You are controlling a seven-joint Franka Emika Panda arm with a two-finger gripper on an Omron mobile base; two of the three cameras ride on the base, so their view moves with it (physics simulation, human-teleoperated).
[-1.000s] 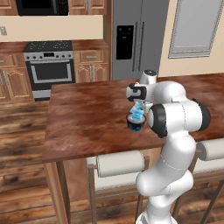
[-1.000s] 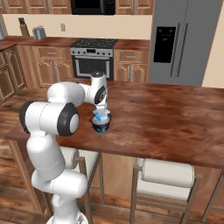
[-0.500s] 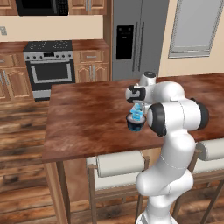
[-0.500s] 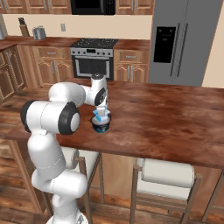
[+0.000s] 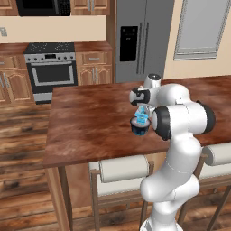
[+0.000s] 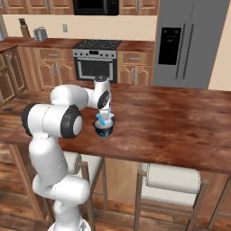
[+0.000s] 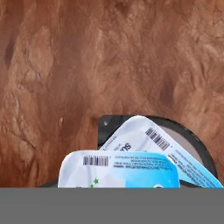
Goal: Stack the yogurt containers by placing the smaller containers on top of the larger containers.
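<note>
Jaws: gripper [image 5: 142,109] points straight down over the island counter [image 5: 90,122], apparently closed on the upper light-blue cup [image 7: 118,170] – the finger tips themselves are hidden behind it
Held cup: hangs just above the stack, lid facing the hand camera, kept over the tub's middle so that it can come down square
Second cup: the lower light-blue cup [image 7: 157,144] lies at a slant on the dark navy tub [image 7: 194,146], one corner reaching toward the tub's rim
Tub: stands upright near the counter's front edge [image 5: 140,128], serving as the wide base for both small cups
Why so: small goes on large – by the look of it one cup is already stacked and the other is about to join it
Labels: a barcode is printed on each pale lid, the nearer lid also carrying a small green star and a line of fine print
Readable writing: none, the print is too blurred to make out a brand
</note>
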